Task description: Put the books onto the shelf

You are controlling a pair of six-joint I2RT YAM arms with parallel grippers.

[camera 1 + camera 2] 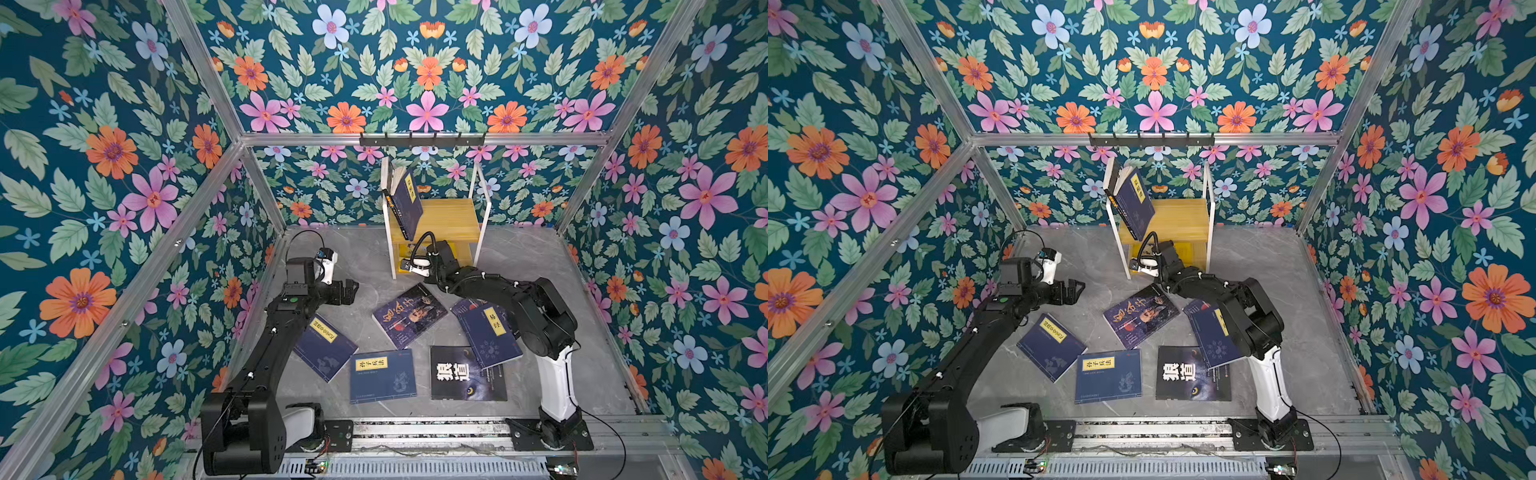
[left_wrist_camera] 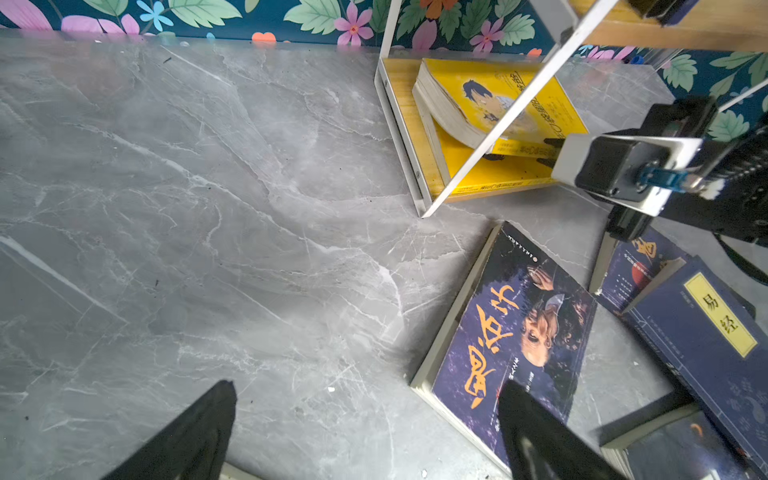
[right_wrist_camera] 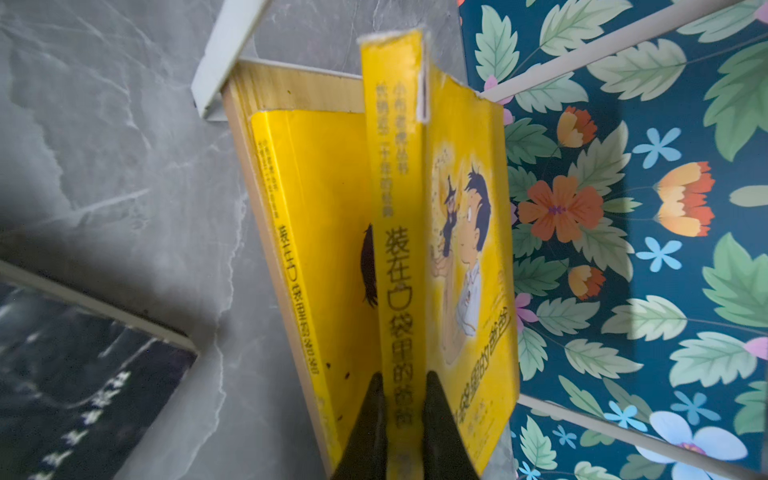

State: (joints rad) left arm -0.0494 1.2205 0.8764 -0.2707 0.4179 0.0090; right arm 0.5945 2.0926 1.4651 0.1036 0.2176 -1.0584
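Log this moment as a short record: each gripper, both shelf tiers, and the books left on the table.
Left gripper: open, empty, above the table near the portrait-cover book
Right gripper: shut on the spine of the yellow cartoon-boy book, at the lower tier of the shelf
Lower tier: second yellow book lies flat beside the held one
Upper tier: leaning navy book, others behind it
Table: three navy books, one of them resting on a dark purple book, portrait-cover book, wolf-eye book

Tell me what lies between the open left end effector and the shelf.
Between the left end effector and the shelf the left wrist view shows only bare grey tabletop. The portrait-cover book lies beside that stretch.
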